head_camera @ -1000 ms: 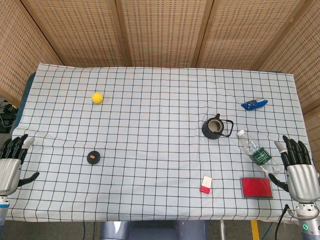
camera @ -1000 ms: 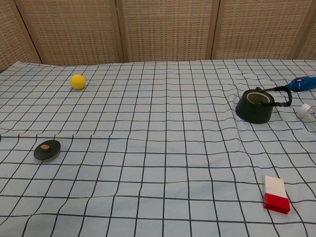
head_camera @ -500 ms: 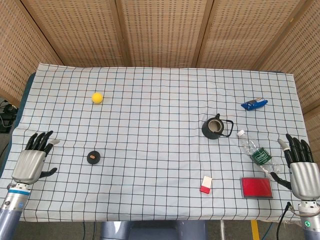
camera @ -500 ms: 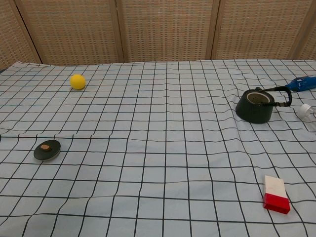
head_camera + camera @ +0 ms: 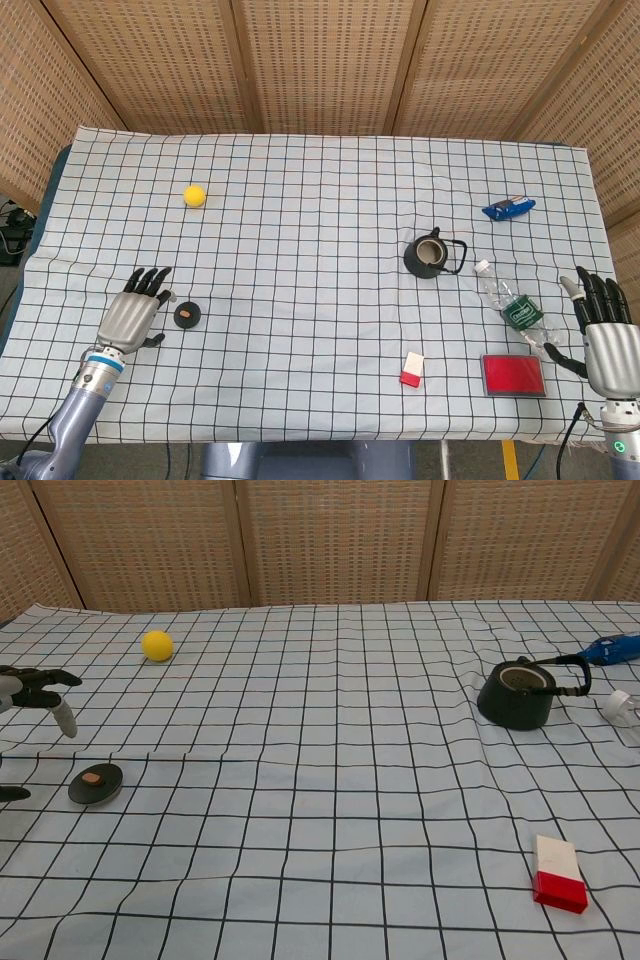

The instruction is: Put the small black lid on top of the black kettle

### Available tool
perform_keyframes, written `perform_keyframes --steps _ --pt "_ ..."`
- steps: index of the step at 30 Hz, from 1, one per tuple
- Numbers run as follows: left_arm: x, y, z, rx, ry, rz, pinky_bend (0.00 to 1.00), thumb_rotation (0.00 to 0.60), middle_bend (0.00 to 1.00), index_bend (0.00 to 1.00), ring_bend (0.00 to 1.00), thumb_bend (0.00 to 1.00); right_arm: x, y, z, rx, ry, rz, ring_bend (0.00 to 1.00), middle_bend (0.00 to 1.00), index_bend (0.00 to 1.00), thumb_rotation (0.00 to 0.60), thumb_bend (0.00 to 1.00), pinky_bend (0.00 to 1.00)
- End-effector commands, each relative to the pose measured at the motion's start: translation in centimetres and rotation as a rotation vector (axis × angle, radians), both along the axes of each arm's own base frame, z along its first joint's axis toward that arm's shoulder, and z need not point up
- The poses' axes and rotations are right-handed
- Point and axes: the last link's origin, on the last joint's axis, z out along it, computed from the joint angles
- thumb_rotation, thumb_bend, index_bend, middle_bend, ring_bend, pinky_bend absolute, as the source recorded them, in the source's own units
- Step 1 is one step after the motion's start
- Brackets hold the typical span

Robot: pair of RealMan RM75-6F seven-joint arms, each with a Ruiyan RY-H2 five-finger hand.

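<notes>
The small black lid (image 5: 187, 315) (image 5: 95, 783), with a brown knob on top, lies flat on the checked cloth at the left. My left hand (image 5: 132, 313) (image 5: 30, 695) hovers just left of it, fingers spread, holding nothing. The black kettle (image 5: 430, 255) (image 5: 519, 693) stands uncovered on the right half of the table, its handle pointing right. My right hand (image 5: 605, 335) stays at the table's right front corner, fingers apart and empty; the chest view does not show it.
A yellow ball (image 5: 195, 195) (image 5: 156, 645) sits far left. Right of the kettle lie a plastic bottle (image 5: 510, 303), a blue object (image 5: 509, 209) and a red flat box (image 5: 513, 374). A red-and-white block (image 5: 411, 368) (image 5: 558, 873) lies near the front.
My left hand has travelled right from the table's left edge to just beside the lid and now shows in the chest view. My right hand has drifted slightly right.
</notes>
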Motion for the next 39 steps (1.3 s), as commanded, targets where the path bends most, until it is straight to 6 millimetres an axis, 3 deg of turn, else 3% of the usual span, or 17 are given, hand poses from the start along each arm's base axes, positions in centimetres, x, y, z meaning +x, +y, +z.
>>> perform_keyframes --steps 1,8,20,39 --pt "0.4 0.6 -0.9 -0.013 0.011 0.009 0.00 0.600 0.00 0.28 0.00 0.20 -0.1 0.0 0.2 -0.002 -0.006 -0.001 0.00 0.00 0.12 0.600 0.14 0.00" --pt "0.5 1.3 -1.8 -0.014 0.029 0.035 0.00 0.600 0.00 0.24 0.00 0.20 -0.1 0.0 0.2 0.001 -0.013 0.000 0.00 0.00 0.12 0.600 0.14 0.00" --pt "1.1 2.2 -3.9 -0.055 0.051 0.050 0.00 0.600 0.00 0.34 0.00 0.20 -0.2 -0.1 0.3 0.000 -0.015 -0.007 0.00 0.00 0.12 0.600 0.14 0.00" --pt "1.0 2.8 -5.5 -0.071 0.070 0.070 0.00 0.600 0.00 0.32 0.00 0.20 -0.2 -0.1 0.2 0.007 -0.025 -0.007 0.00 0.00 0.12 0.600 0.14 0.00"
